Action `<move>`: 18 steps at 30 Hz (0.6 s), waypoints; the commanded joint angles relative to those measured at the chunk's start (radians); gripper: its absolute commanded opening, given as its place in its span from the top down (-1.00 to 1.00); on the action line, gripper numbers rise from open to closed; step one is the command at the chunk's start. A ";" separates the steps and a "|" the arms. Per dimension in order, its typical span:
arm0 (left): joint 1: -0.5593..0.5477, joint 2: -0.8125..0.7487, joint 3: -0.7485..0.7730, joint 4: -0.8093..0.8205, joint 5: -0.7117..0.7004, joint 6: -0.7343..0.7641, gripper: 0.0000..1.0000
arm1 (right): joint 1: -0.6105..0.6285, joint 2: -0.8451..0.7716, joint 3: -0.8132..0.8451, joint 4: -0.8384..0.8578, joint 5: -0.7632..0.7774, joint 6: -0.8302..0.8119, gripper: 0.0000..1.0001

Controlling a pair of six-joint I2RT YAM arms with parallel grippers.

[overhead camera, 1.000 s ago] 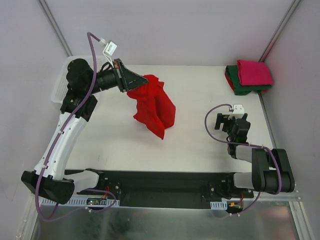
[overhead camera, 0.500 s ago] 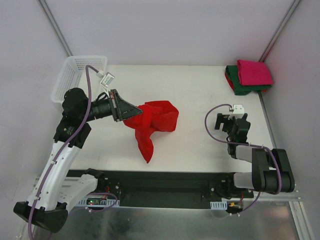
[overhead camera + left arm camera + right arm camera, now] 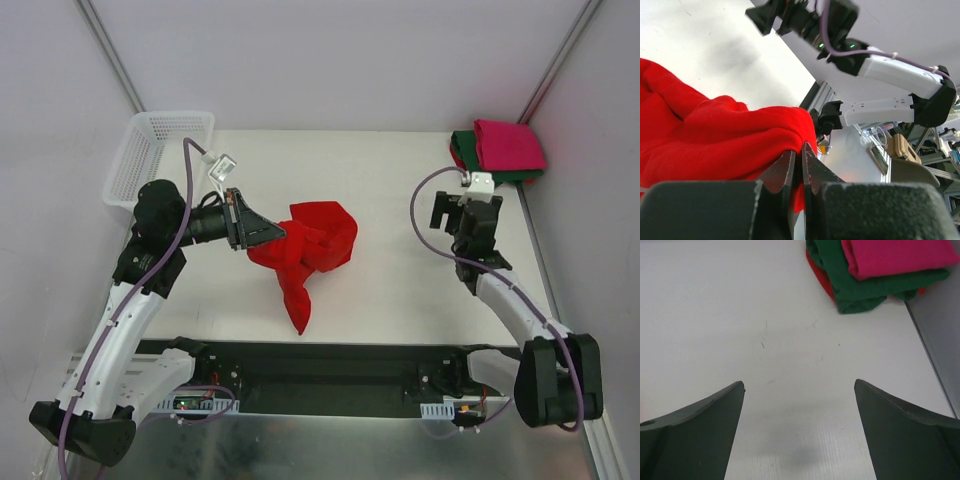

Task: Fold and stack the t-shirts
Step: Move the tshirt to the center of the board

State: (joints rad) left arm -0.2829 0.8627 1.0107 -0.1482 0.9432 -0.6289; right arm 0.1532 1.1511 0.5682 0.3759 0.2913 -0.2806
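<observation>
Left gripper [image 3: 272, 236] clamped on the crumpled red shirt [image 3: 318, 240], mid-table [image 3: 400, 180]. Right gripper [image 3: 799, 390] jaws wide apart, holding nothing, near the folded pink shirt [image 3: 508, 145] stacked on the green shirt [image 3: 482, 177], far right corner.

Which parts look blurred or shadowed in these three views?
Left wrist: the left tool is blurred at its near base, the red t-shirt sharper. Right wrist: the right tool is dark, with a faint shadow on the table. Top external: even, soft light.
</observation>
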 commanded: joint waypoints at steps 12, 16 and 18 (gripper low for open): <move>-0.012 -0.011 -0.060 -0.004 0.150 0.060 1.00 | 0.313 -0.039 0.487 -0.785 -0.181 0.224 -0.92; -0.012 -0.008 -0.044 -0.002 0.167 0.080 1.00 | 0.367 -0.108 0.454 -0.781 -0.230 0.268 -0.92; -0.012 0.001 -0.040 -0.005 0.175 0.083 1.00 | 0.368 -0.155 0.438 -0.772 -0.253 0.336 -0.93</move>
State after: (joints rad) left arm -0.2829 0.8616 0.9474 -0.1787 1.0561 -0.5816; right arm 0.5137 1.1007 1.0058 -0.3679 0.0933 -0.0505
